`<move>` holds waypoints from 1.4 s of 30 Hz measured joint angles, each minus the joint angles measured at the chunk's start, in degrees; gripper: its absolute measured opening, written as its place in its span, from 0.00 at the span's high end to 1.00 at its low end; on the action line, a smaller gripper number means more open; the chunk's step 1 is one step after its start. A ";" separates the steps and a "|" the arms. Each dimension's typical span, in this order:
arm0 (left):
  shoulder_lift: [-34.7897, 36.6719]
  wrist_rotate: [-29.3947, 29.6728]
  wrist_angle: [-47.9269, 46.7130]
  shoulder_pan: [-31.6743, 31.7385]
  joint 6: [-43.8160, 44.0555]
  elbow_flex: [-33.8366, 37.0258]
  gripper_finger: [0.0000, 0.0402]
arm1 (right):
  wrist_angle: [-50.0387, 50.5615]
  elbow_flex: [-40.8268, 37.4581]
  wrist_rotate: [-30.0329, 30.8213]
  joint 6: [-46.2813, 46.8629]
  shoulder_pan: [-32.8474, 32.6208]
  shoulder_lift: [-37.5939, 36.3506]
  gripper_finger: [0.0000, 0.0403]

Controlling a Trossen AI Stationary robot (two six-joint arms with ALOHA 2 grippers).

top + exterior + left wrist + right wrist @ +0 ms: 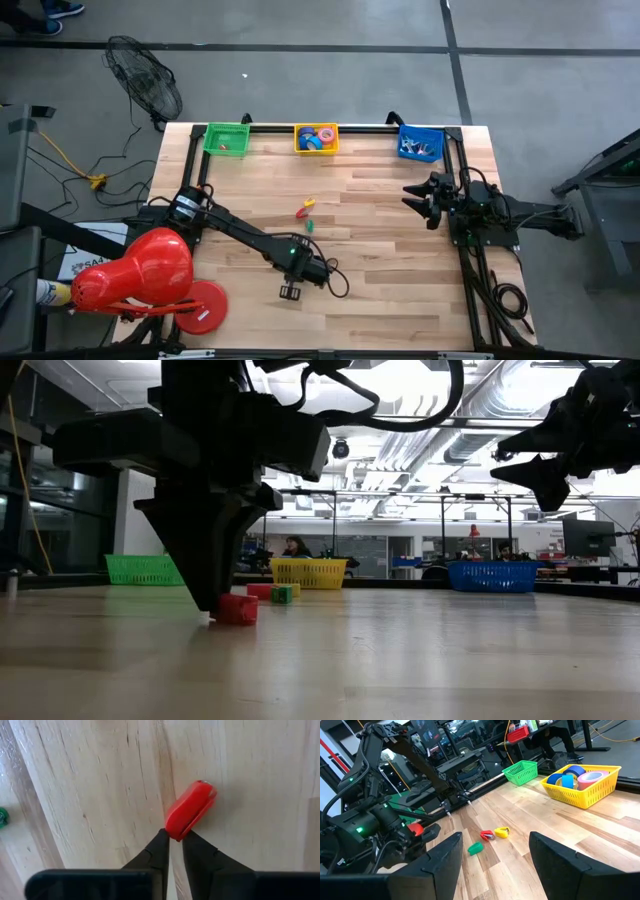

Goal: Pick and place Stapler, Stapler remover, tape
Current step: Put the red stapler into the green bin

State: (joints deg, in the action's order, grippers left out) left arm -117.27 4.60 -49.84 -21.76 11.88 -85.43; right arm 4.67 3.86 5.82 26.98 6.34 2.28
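A small red stapler lies on the wooden table near its near edge, also in the low view. My left gripper stands over it, pointing down, shut on its end. Further small staplers lie mid-table: a red one, a yellow one and a green one. Several tape rolls sit in the yellow basket at the far edge. My right gripper hovers open above the table's right side, touching nothing. My left gripper pinches the red stapler by one narrow end between its two fingertips, only at their free ends. The fingers come from above, pointing down. The stapler's body rests on the table and sticks out level beyond the fingers.
A green basket and a blue basket holding small items flank the yellow one along the far edge. A black frame rail runs along the table's right side. A red object sits at the near-left corner. Bare wood lies between the arms.
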 joint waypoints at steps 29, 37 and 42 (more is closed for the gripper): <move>0.00 3.60 0.34 0.04 -3.65 0.04 0.92 | -0.01 0.00 0.00 0.00 0.00 0.01 0.45; 2.72 12.73 -2.43 0.02 -0.48 0.02 0.92 | -0.01 0.00 0.00 0.00 0.00 0.01 0.45; 5.29 18.09 -4.84 0.04 -1.10 0.02 0.92 | 0.00 0.00 -0.02 0.00 0.01 0.01 0.45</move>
State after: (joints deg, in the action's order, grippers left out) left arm -111.99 22.70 -54.69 -21.71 10.77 -85.41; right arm 4.67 3.86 5.80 26.98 6.35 2.28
